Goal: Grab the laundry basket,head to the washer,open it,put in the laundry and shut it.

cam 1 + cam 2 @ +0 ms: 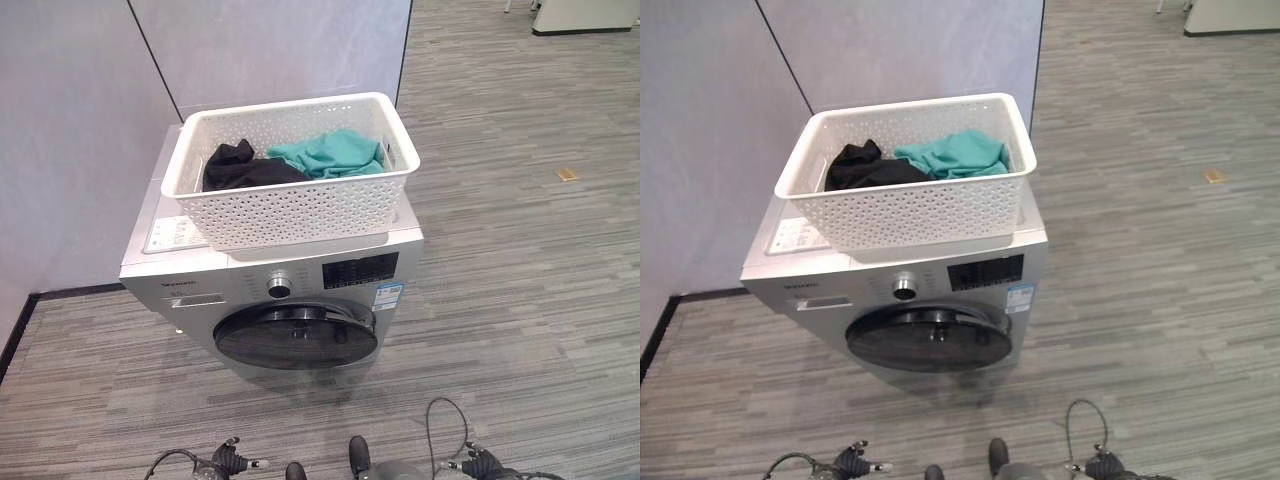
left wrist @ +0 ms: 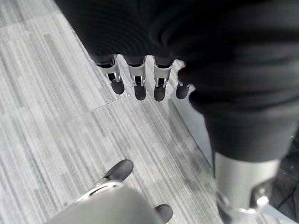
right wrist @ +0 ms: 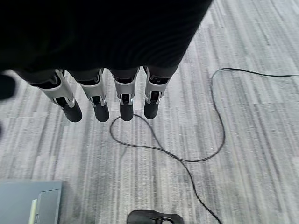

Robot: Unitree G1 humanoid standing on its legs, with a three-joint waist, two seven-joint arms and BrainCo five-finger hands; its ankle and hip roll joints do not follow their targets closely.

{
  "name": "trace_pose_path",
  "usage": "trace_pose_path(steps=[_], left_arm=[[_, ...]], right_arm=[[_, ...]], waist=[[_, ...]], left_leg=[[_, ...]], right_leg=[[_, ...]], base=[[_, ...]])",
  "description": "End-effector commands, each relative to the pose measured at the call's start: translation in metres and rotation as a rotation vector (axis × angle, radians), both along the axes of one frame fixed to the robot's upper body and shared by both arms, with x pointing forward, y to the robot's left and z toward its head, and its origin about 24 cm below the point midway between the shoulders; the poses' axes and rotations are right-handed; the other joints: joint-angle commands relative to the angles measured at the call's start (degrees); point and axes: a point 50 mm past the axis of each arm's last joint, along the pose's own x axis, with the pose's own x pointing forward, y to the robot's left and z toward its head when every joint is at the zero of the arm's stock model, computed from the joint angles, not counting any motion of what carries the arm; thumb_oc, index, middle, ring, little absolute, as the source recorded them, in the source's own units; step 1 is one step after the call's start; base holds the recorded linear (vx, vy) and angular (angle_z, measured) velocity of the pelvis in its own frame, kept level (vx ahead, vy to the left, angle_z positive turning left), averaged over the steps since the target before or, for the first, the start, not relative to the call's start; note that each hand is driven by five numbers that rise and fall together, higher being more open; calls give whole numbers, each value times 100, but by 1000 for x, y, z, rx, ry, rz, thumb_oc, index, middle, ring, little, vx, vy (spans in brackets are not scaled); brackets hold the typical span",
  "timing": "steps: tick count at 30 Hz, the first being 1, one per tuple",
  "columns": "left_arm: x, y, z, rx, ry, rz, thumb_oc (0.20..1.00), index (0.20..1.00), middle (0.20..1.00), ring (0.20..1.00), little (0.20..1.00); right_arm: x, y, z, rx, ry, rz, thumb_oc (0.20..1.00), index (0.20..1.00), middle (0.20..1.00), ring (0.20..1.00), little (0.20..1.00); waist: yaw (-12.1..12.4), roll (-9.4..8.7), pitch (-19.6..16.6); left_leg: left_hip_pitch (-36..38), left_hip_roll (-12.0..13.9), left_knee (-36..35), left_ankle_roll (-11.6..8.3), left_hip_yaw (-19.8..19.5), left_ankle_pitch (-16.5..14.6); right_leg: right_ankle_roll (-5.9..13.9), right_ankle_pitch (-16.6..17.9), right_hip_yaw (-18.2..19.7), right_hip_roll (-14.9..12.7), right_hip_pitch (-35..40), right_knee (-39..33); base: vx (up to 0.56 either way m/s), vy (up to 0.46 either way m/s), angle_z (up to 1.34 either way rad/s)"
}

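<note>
While basket tops washer, door closed.

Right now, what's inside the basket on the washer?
The white basket on the washer holds a black garment beside a teal one. Anything beneath them is covered. The washer door is shut.

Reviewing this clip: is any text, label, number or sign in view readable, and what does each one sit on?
None can be read.
Small logo on the washer front panel, left of the dial: too small to read.
Dark control display: markings blurred.
Blue and white sticker below the display: print too small.
White label sheet on the washer top, beside the laundry basket: print too small.
</note>
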Motion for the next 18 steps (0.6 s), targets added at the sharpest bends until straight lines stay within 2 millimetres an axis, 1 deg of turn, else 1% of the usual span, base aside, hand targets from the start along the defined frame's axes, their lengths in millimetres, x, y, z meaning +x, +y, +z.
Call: trace_pose_path(steps=[1, 2, 4, 5, 6, 8, 9, 10, 11, 13, 14, 15, 16, 17, 18], left_arm=[[7, 29, 7, 91, -22, 32, 1000, 1000, 1000, 1000, 1000], [4, 31, 7, 97, -14, 39, 1000, 1000, 1000, 1000, 1000], [3, 32, 7, 100, -10, 41, 1000, 1000, 1000, 1000, 1000], [-3, 35, 6, 107, 5, 52, 1000, 1000, 1000, 1000, 1000], [-3, 35, 6, 107, 5, 52, 1000, 1000, 1000, 1000, 1000], [-9, 36, 5, 111, 24, 51, 1000, 1000, 1000, 1000, 1000], [-12, 35, 4, 113, 33, 46, 1000, 1000, 1000, 1000, 1000], [-12, 35, 4, 113, 33, 46, 1000, 1000, 1000, 1000, 1000], [-15, 33, 3, 109, 43, 33, 1000, 1000, 1000, 1000, 1000], [-18, 31, 2, 105, 52, 21, 1000, 1000, 1000, 1000, 1000], [-18, 30, 2, 102, 53, 16, 1000, 1000, 1000, 1000, 1000], [-18, 30, 2, 102, 53, 16, 1000, 1000, 1000, 1000, 1000], [-20, 28, 1, 98, 61, 4, 1000, 1000, 1000, 1000, 1000], [-20, 28, 1, 98, 61, 4, 1000, 1000, 1000, 1000, 1000], [-20, 28, 1, 97, 61, 1, 1000, 1000, 1000, 1000, 1000]], right_arm=[[21, 1, 9, -31, -96, 63, 1000, 1000, 1000, 1000, 1000], [26, -2, 13, -40, -126, 60, 1000, 1000, 1000, 1000, 1000], [27, -4, 15, -45, -138, 61, 1000, 1000, 1000, 1000, 1000], [38, -6, 23, -58, -193, 80, 1000, 1000, 1000, 1000, 1000], [38, -6, 23, -58, -193, 80, 1000, 1000, 1000, 1000, 1000], [55, -11, 38, -88, -274, 125, 1000, 1000, 1000, 1000, 1000], [60, -12, 42, -93, -296, 138, 1000, 1000, 1000, 1000, 1000], [60, -12, 42, -93, -296, 138, 1000, 1000, 1000, 1000, 1000], [70, -15, 51, -109, -336, 166, 1000, 1000, 1000, 1000, 1000], [85, -15, 61, -127, -379, 212, 1000, 1000, 1000, 1000, 1000], [91, -14, 65, -135, -393, 239, 1000, 1000, 1000, 1000, 1000], [91, -14, 65, -135, -393, 239, 1000, 1000, 1000, 1000, 1000], [103, -13, 74, -153, -423, 284, 1000, 1000, 1000, 1000, 1000], [103, -13, 74, -153, -424, 285, 1000, 1000, 1000, 1000, 1000], [108, -13, 77, -160, -435, 300, 1000, 1000, 1000, 1000, 1000]], waist=[[-4, -494, -146], [3, -505, -147], [10, -512, -151], [23, -530, -146], [23, -529, -147], [71, -557, -142], [81, -566, -147], [81, -566, -147], [114, -587, -131], [167, -606, -114], [188, -611, -113], [184, -609, -115], [233, -617, -100], [229, -616, -101], [249, -621, -92]], left_leg=[[44, -313, 163, 109, -55, -421], [52, -312, 122, 108, -69, -404], [58, -314, 92, 107, -85, -391], [43, -319, 66, 105, -104, -372], [42, -319, 66, 105, -105, -371], [34, -327, 19, 107, -142, -352], [35, -329, -5, 109, -157, -344], [35, -329, -5, 109, -157, -344], [14, -331, -19, 108, -176, -332], [-36, -330, -37, 109, -219, -303], [-58, -331, -51, 109, -233, -292], [-63, -331, -50, 109, -235, -292], [-110, -324, -76, 106, -267, -269], [-114, -324, -76, 106, -270, -269], [-135, -322, -78, 106, -289, -260]], right_leg=[[680, -287, 205, -270, 363, -256], [692, -281, 194, -275, 358, -270], [698, -277, 180, -280, 363, -283], [710, -274, 155, -283, 346, -295], [710, -275, 154, -284, 346, -295], [726, -280, 97, -291, 348, -311], [730, -280, 83, -293, 351, -320], [730, -280, 83, -293, 351, -320], [744, -262, 54, -296, 331, -328], [755, -238, 17, -298, 292, -343], [756, -230, 4, -296, 276, -352], [756, -230, 2, -297, 272, -352], [759, -216, -27, -303, 235, -375], [759, -216, -29, -303, 232, -375], [761, -215, -45, -305, 215, -375]], base=[[0, 0, 0], [0, 0, 0], [0, 0, 0], [-1, 13, 3], [5, 16, 3], [11, 9, 6], [8, 5, 12], [3, 4, 13], [-18, 3, 13], [-28, -5, 8], [-15, -7, 3], [0, 0, 0], [-4, 1, 6], [-4, -2, 5], [-10, -8, 4]])
